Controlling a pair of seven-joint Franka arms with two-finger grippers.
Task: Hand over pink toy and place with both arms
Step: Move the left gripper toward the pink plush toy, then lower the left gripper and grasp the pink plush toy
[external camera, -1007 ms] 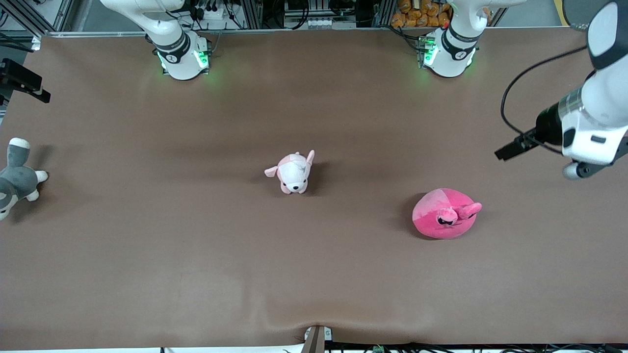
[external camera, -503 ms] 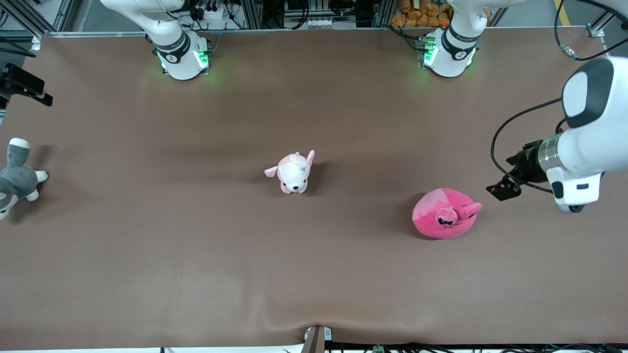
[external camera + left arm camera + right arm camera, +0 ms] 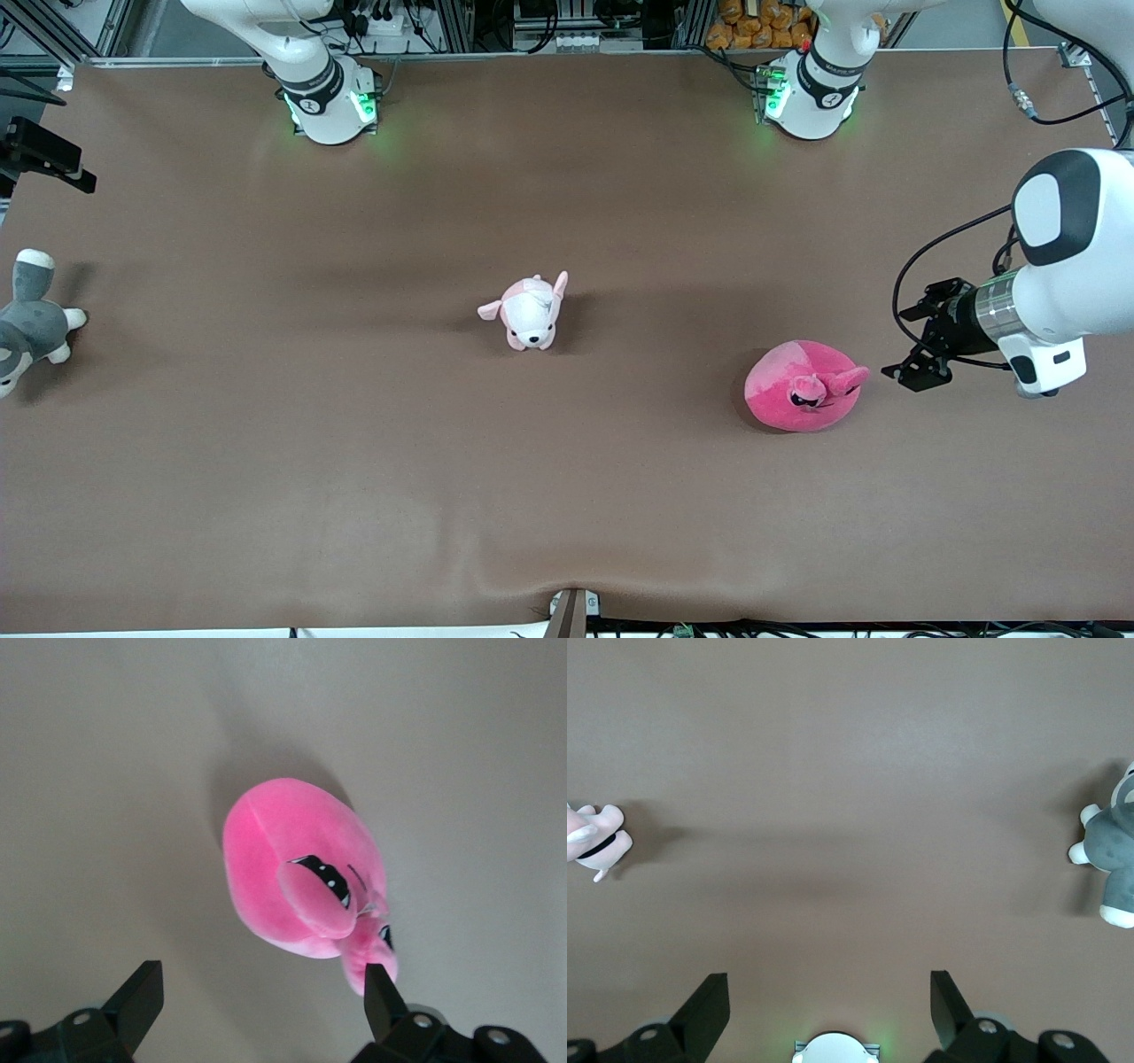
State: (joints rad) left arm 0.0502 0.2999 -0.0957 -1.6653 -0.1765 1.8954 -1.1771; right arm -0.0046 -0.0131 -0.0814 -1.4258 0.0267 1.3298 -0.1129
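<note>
**Left arm lines up its first grab on the pink toy**

The left gripper (image 3: 917, 354) hangs well above the level of the pink toy (image 3: 804, 386), on the side toward the left arm's end of the table, with its jaws spread wide and nothing between them. The toy lies on the brown table (image 3: 567, 496), well apart from the small pale plush dog (image 3: 528, 313) at the middle and the grey plush animal (image 3: 31, 321) at the right arm's end. In the left wrist view the toy (image 3: 297, 873) sits ahead of the two open fingers (image 3: 137, 1001), its snout pointing toward one of them.

The pickup looks barely begun, and the handover and placing are not yet started. A good grasp likely means centring the jaws over the round body, not the thin snout, and closing deep enough that the soft plush does not slip out. Leaving part of the toy exposed would give the second arm something to take.

The right gripper (image 3: 824, 1014) waits with jaws wide over bare table between the dog and the grey animal.
</note>
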